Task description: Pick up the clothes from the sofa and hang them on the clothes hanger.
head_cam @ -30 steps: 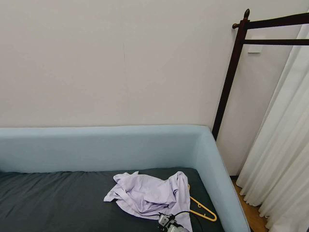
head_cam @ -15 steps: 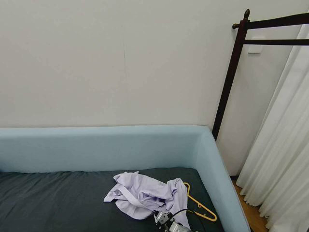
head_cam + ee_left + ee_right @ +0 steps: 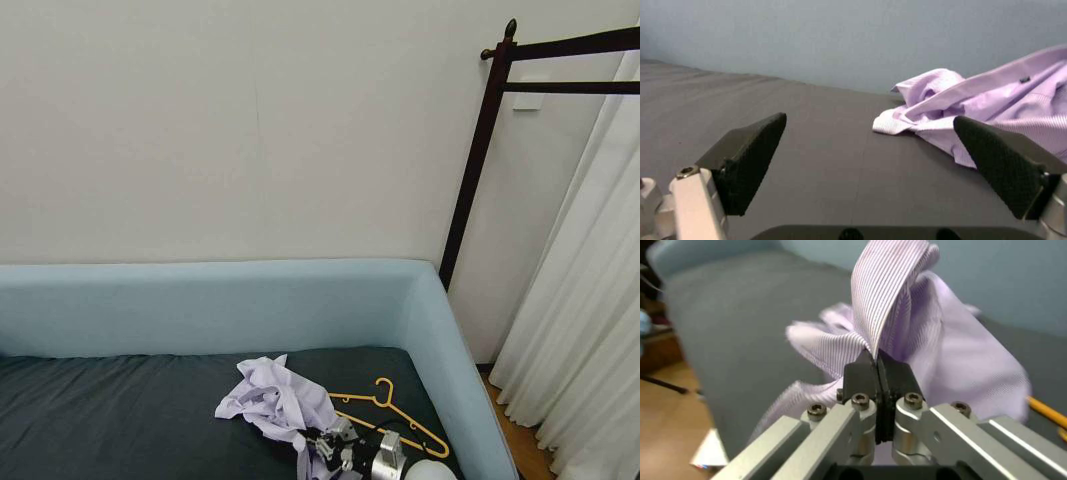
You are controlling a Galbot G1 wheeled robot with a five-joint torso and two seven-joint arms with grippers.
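Lilac striped cotton shirt (image 3: pixel 907 315): crumpled on the sofa's dark grey seat cushion (image 3: pixel 120 420), one fold pulled upward.
Right gripper (image 3: pixel 877 357): fingers clenched tight on that fold.
Left gripper (image 3: pixel 870 121): black textured fingers spread wide, shirt near, untouched.
Orange plastic hanger (image 3: pixel 420 428): flat on the cushion beside the shirt.

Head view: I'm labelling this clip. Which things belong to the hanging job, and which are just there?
Job: purple shirt, right gripper pinching it, yellow hanger, dark clothes rack, sofa.
Just there: white curtain, open left gripper over the sofa.
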